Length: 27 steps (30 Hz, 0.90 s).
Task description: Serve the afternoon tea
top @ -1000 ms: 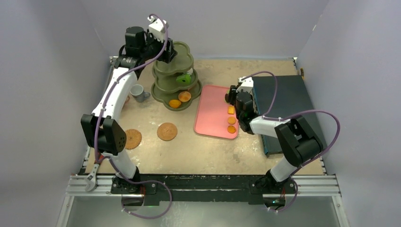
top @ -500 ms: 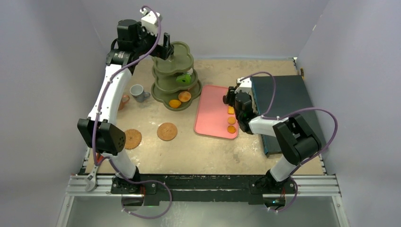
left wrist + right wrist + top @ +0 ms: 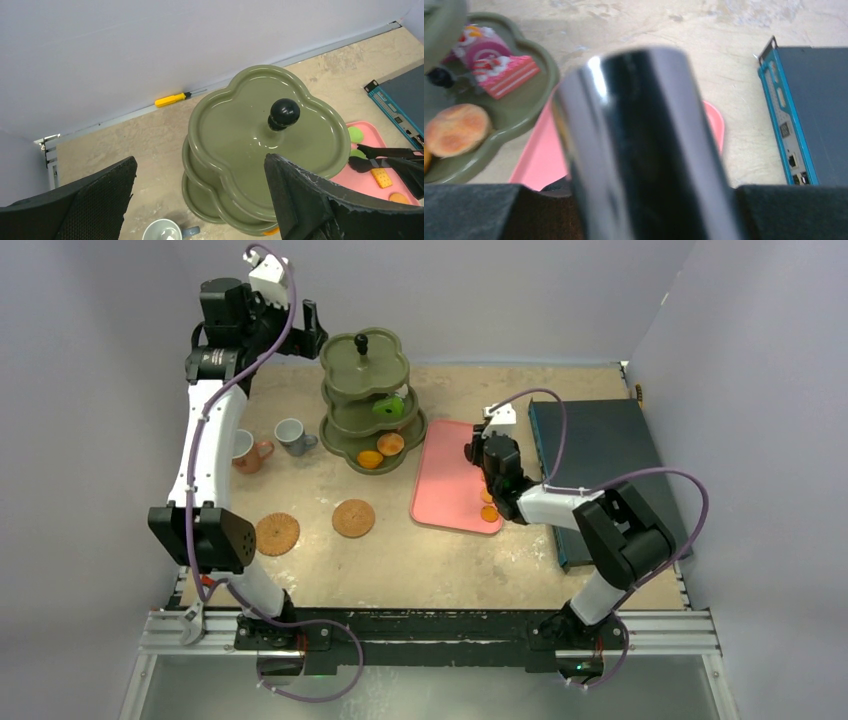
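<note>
The olive three-tier stand (image 3: 365,390) (image 3: 240,130) stands at the back with a black knob (image 3: 285,112) on an empty top tier. A green pastry (image 3: 387,408) lies on the middle tier. Orange pastries (image 3: 380,450), a pink cake slice (image 3: 504,75) and a bun (image 3: 456,130) lie on the bottom tier. My left gripper (image 3: 305,325) (image 3: 200,165) hangs open, high and left of the stand, holding nothing. My right gripper (image 3: 480,455) is shut on the black tongs (image 3: 644,150) over the pink tray (image 3: 450,475). More orange pastries (image 3: 489,505) lie on that tray.
A terracotta cup (image 3: 245,452) and a grey-blue cup (image 3: 290,435) stand left of the stand. Two brown coasters (image 3: 277,534) (image 3: 353,517) lie in front. A dark blue box (image 3: 600,470) fills the right side. A yellow screwdriver (image 3: 172,99) lies by the back wall.
My left gripper opened wide and lifted back to the left, away from the stand's top, uncovering the terracotta cup. My right gripper shifted slightly left over the tray and squeezed the tongs tighter.
</note>
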Motion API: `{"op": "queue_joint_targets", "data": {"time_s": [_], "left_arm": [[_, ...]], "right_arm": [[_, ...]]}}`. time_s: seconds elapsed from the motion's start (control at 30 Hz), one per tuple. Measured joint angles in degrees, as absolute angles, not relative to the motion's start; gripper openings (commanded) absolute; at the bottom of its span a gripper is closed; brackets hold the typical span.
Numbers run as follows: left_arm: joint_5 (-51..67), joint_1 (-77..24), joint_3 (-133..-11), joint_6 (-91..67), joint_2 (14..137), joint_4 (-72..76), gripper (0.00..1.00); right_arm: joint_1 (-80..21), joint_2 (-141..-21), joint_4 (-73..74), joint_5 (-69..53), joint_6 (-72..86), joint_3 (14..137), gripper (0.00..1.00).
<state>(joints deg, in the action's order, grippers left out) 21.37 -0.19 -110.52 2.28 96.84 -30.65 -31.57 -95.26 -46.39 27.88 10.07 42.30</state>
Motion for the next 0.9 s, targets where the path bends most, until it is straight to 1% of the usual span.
{"op": "queue_joint_targets", "data": {"time_s": [0.23,0.4,0.6,0.9], "left_arm": [[21.0,0.4,-109.1,2.4,94.5,-31.0,0.99],[20.7,1.1,-107.8,2.5,92.5,-31.0,0.99],[20.6,1.1,-106.9,2.6,92.1,-31.0,0.99],[20.3,1.1,-106.9,2.6,92.0,-31.0,0.99]], "right_arm": [[-36.0,-89.2,-40.9,27.3,8.3,47.9,0.31],[-38.1,-85.1,-40.4,25.5,9.1,53.8,0.31],[-43.3,-86.3,-40.6,24.0,11.6,56.8,0.31],[-49.9,-93.4,-42.4,23.4,13.5,59.8,0.31]]}}
